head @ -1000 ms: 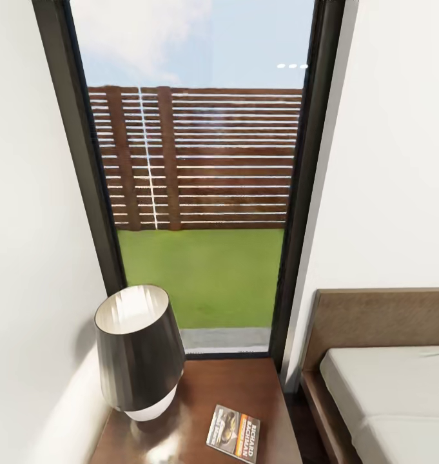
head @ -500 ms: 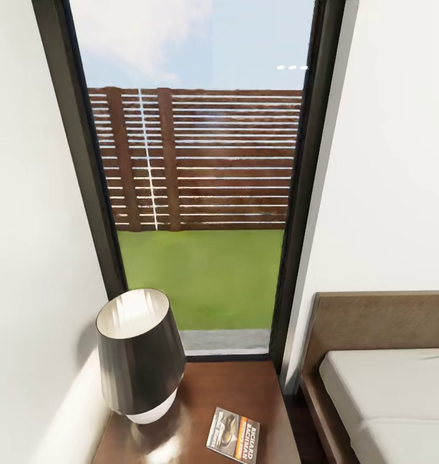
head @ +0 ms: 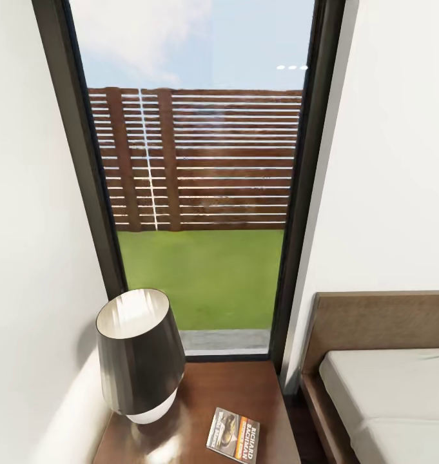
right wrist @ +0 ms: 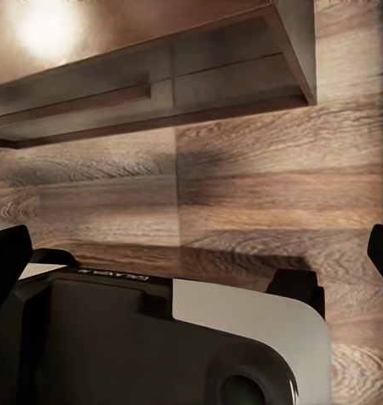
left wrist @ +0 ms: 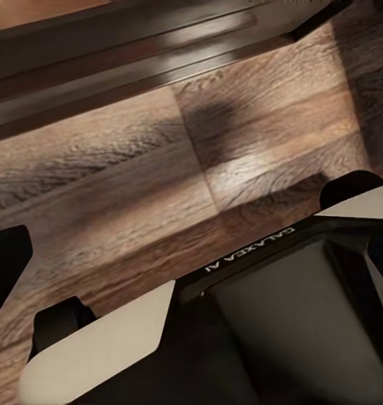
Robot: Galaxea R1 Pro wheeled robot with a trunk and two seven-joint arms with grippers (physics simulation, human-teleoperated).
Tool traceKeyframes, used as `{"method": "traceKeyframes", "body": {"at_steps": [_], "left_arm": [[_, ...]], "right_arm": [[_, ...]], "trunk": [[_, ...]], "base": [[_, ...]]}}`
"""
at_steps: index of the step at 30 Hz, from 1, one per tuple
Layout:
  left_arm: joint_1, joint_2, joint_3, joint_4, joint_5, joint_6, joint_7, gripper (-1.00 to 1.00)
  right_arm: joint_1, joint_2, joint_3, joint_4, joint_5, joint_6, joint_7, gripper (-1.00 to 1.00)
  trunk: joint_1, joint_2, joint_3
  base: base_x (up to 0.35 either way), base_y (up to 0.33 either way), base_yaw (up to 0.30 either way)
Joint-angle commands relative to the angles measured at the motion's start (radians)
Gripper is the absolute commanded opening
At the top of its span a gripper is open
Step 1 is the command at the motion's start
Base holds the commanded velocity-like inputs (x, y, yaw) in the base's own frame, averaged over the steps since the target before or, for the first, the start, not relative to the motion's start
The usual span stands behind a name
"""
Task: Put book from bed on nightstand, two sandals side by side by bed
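A dark-shaded lamp [head: 140, 354] is standing at the left of the nightstand [head: 245, 386] tabletop, and the book [head: 233, 434] is lying flat just to its right, cover up, nothing holding it. Right of that, the bed [head: 393, 393] is showing bare mattress. So the book step is looking done; the two sandals are what is remaining. Both wrist cameras are looking down at wood-plank floor [left wrist: 115, 194] beside the robot's own body, and whether either arm's fingers are spread or closed I cannot tell. Next, the base probably needs turning to find the sandals.

The dark book [head: 233, 435] is showing an orange band; the lamp [head: 139, 353] is wearing a glossy black shade
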Motion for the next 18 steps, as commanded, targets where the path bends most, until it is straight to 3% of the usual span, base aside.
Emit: {"method": "traceKeyframes", "body": {"at_steps": [1, 6, 11, 18], "left_arm": [[0.000, 0.000, 0.008, 0.000, -0.011, -0.005, -0.002, 1.00], [0.000, 0.002, 0.008, 0.000, -0.011, -0.014, -0.002, 1.00], [0.000, 0.001, 0.007, 0.000, -0.013, -0.016, -0.001, 1.00], [0.000, 0.002, 0.007, 0.000, -0.015, -0.016, 0.000, 1.00]], "right_arm": [[-0.002, 0.000, -0.005, 0.005, 0.000, -0.005, 0.004, 1.00], [-0.002, 0.001, -0.005, 0.005, 0.003, -0.006, 0.003, 1.00], [-0.002, 0.021, -0.004, 0.005, 0.005, -0.007, 0.002, 1.00], [-0.002, 0.086, -0.005, 0.005, 0.005, -0.007, 0.002, 1.00]], "trunk": [[0.000, -0.001, -0.001], [0.000, -0.001, -0.001], [0.000, -0.001, -0.001], [0.000, -0.001, -0.001]], "base": [[0.000, 0.000, 0.000], [0.000, 0.000, 0.000], [0.000, 0.000, 0.000], [0.000, 0.000, 0.000]]}}
